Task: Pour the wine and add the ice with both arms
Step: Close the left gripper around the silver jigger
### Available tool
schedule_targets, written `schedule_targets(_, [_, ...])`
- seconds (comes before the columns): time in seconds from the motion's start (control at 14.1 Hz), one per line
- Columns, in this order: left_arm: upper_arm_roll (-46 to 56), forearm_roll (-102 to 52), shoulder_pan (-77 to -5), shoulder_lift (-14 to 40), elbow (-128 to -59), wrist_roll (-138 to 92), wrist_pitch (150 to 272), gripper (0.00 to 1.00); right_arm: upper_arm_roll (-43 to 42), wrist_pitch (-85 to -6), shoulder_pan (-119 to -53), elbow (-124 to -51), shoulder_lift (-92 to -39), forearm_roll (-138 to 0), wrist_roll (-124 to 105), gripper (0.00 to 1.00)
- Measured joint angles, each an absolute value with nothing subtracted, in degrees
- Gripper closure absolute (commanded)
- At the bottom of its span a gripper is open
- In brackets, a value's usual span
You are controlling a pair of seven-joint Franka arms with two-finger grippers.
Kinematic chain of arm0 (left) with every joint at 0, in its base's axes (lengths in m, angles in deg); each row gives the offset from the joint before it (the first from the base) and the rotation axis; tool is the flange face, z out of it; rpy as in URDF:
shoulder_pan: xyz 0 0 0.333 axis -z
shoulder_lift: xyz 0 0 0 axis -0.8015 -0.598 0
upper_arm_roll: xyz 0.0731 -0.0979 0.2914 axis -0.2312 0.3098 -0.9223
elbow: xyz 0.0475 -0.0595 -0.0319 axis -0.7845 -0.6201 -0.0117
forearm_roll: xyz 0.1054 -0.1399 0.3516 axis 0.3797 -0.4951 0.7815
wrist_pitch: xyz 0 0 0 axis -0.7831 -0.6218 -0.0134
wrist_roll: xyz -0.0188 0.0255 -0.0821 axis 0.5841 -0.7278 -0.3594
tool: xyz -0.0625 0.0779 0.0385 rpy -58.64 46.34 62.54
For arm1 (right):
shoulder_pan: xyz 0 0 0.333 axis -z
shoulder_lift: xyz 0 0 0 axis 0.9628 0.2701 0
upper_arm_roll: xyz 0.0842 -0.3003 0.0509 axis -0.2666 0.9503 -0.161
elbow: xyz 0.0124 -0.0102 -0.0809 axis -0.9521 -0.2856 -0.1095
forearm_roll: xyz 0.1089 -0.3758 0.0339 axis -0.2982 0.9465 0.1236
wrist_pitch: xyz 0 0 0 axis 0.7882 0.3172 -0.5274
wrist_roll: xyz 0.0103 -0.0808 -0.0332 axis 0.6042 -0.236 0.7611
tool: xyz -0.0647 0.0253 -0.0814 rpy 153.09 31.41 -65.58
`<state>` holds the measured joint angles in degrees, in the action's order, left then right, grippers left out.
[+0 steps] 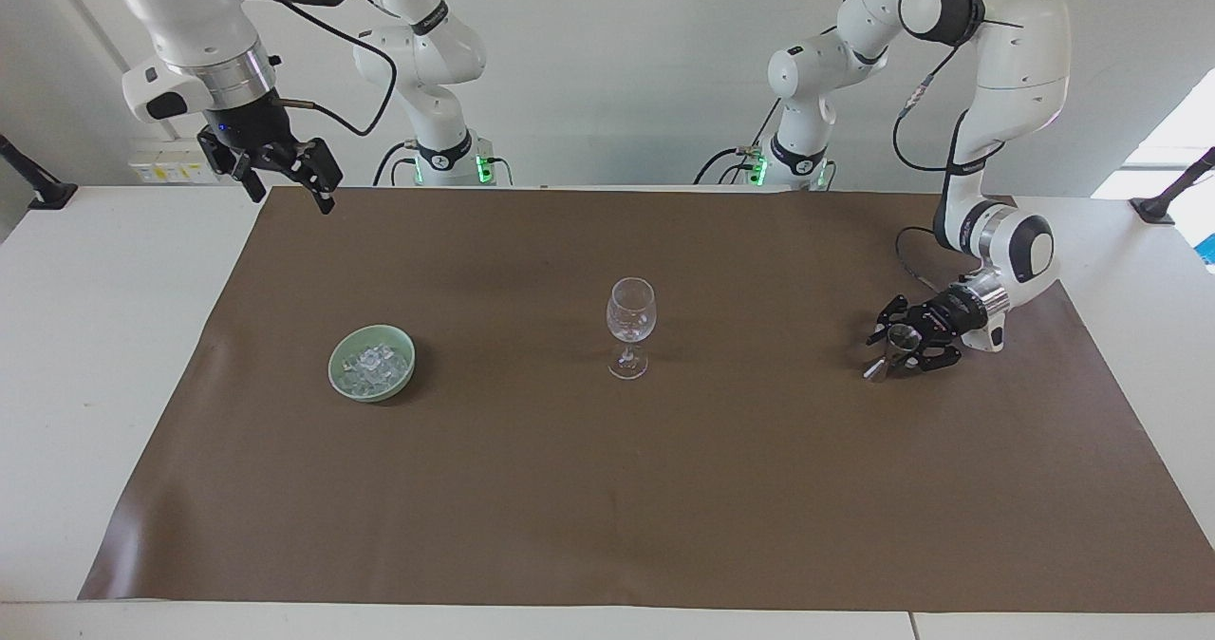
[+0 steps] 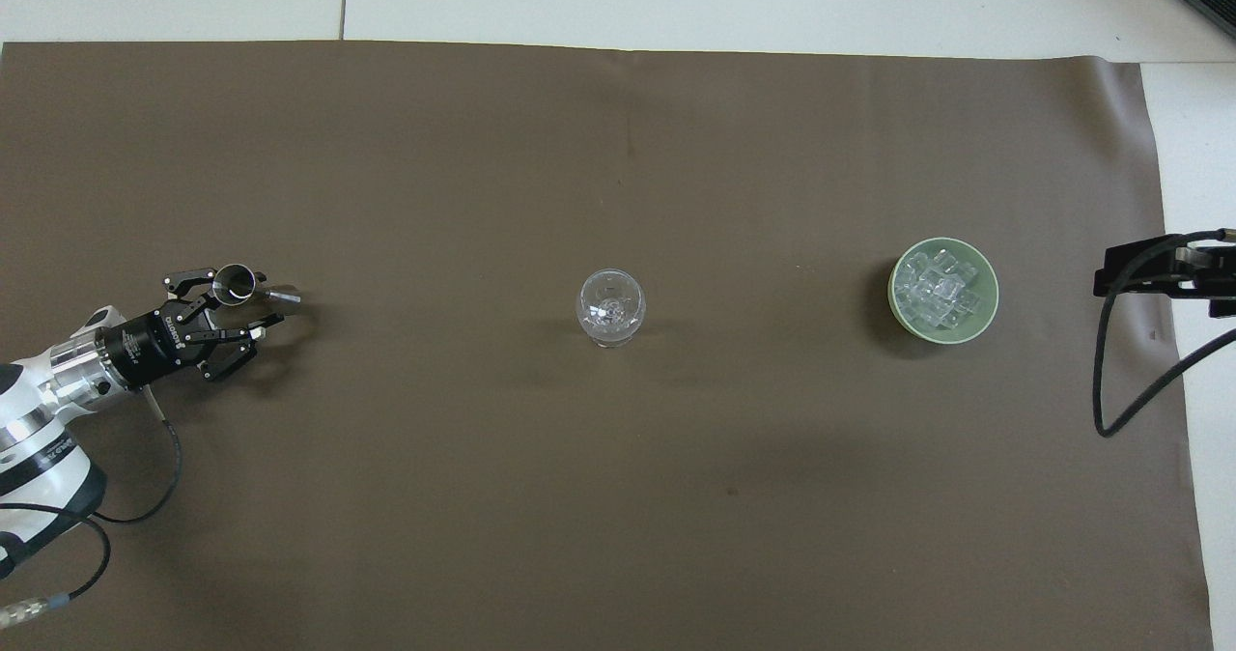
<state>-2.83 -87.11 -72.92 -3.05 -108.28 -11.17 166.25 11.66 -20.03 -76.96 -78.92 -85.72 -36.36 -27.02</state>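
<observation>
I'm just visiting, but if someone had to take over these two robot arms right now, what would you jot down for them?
Left gripper: low over the mat at the left arm's end, fingers around a small metal measuring cup; grip not confirmed.
Right gripper: open, waiting raised over its own corner of the mat.
Wine glass: upright mid-mat, no wine visible.
Green bowl holding the ice: toward the right arm's end.
Done: nothing poured.
Left: pouring, ice.
</observation>
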Motion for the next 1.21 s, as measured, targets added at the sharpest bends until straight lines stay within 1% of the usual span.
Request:
schedule_targets(0.14, [-2.86,-87.11,-72.92,-3.05,-108.30,-11.17,166.25,0.48,11.66,-20.03,-76.96,-78.92,-85.72,-36.36,-27.02,0.00])
schedule_targets(0.21, [-2.86,-87.11,-72.92,-3.05,-108.30,-11.17,166.26,0.54,11.66,-20.03,-76.96,-78.92,-85.72,-36.36,-27.02,0.00])
schedule_targets(0.28, [-2.87,-87.11,-72.92,-3.05,-108.31,-11.17,166.26,0.81,11.66,-20.03,-76.96,-78.92,-85.72,-36.36,-27.02,0.00])
schedule_targets(0.35, [-2.88,-87.11,-72.92,-3.05,-108.31,-11.21,166.26,1.00,11.66,-20.03,-76.96,-78.92,-85.72,-36.36,-27.02,0.00])
schedule_targets(1.21, [-3.06,-87.44,-73.05,-2.79,-108.20,-9.73,166.24,1.00,11.66,-20.03,-76.96,-78.92,-85.72,-36.36,-27.02,0.00])
